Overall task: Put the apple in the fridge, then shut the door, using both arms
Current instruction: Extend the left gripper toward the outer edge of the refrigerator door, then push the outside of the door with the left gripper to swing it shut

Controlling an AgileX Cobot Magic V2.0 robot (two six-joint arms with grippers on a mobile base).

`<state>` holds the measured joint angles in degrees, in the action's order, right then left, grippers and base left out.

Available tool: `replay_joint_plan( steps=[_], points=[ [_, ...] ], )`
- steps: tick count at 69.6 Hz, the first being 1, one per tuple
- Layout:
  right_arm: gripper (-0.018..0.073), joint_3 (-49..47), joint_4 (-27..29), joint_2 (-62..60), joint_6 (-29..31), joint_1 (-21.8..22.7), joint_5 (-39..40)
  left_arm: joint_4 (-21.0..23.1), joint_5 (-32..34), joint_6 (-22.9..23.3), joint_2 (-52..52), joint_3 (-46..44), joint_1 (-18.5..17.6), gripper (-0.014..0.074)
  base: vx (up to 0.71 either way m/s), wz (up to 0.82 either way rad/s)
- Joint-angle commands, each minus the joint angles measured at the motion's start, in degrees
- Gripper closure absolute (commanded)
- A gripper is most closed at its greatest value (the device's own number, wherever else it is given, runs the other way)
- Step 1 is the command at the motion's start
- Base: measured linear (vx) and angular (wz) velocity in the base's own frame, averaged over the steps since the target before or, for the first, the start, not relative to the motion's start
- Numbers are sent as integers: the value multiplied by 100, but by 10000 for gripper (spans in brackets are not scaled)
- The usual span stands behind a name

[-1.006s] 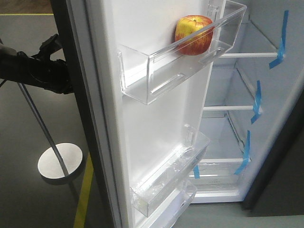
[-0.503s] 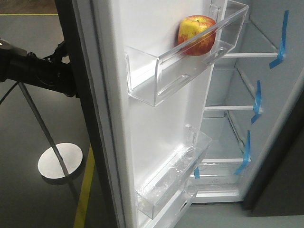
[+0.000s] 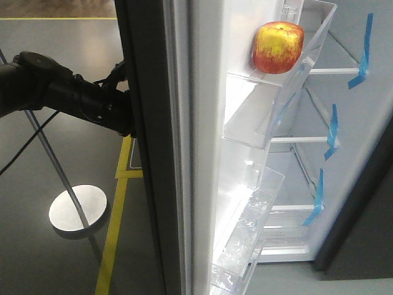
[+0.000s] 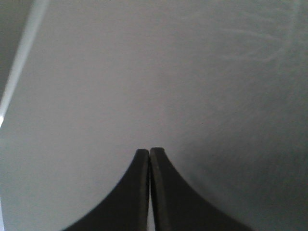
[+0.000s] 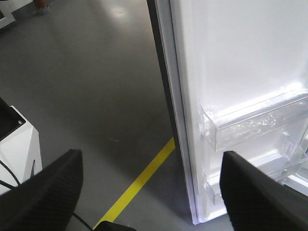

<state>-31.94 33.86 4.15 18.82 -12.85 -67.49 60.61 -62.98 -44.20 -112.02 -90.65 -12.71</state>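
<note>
We are seeing a red apple (image 3: pixel 278 47) with yellow patches, a dark grey door (image 3: pixel 145 184) showing its white inner face, blue tape (image 3: pixel 366 37) striping the white fridge (image 3: pixel 368 141), a yellow line (image 3: pixel 112 233) crossing the grey floor (image 3: pixel 37 264), and a black left arm (image 3: pixel 61 92).

1 fridge (image 3: pixel 359 141) with 1 door (image 3: pixel 147 153). Inside the fridge are 3 glass shelves (image 3: pixel 334 70) and, on its right wall, 3 blue tape strips (image 3: pixel 366 43). On the door's white face, left of the fridge cavity, are 3 clear bins (image 3: pixel 258 123) and 1 apple (image 3: pixel 279 47). Left of the fridge are 1 black arm (image 3: pixel 55 92), 1 round metal floor plate (image 3: pixel 77 211) and 1 thin pole (image 3: pixel 52 157). The left gripper (image 4: pixel 149 151) shows 2 fingers (image 4: pixel 130 192). The right gripper (image 5: pixel 151 155) also shows 2.
</note>
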Motion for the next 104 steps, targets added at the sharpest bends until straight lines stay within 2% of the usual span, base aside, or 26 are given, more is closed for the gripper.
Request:
replay_joint_plan(
  steps=[1, 23, 59, 73, 82, 88, 93, 99, 104],
  points=[
    [1, -105, 160, 96, 21, 22, 344, 457, 14, -28, 284, -166, -225, 603, 0, 0],
    [1, -105, 160, 96, 21, 22, 344, 1017, 342, -277, 284, -166, -855, 603, 0, 0],
    [1, -105, 160, 96, 21, 22, 344, 1012, 1462, -277, 284, -161, -2086, 603, 0, 0],
    [1, -105, 160, 96, 21, 22, 344, 1006, 1634, -285, 284, -161, -2572, 603, 0, 0],
    [1, -105, 160, 96, 21, 22, 344, 945, 1547, -355, 284, -161, -2721, 603, 0, 0],
    [1, -105, 160, 96, 21, 22, 344, 744, 1449, -322, 304, -161, -2735, 603, 0, 0],
    [1, -105, 160, 96, 21, 22, 344, 360, 1445, -133, 384, -161, -2735, 603, 0, 0],
    [1, -105, 160, 96, 21, 22, 344, -336, 1506, 294, 598, -161, -2735, 603, 0, 0],
    [1, -105, 160, 96, 21, 22, 344, -1160, 1584, 729, 895, -161, -2735, 603, 0, 0]
  ],
)
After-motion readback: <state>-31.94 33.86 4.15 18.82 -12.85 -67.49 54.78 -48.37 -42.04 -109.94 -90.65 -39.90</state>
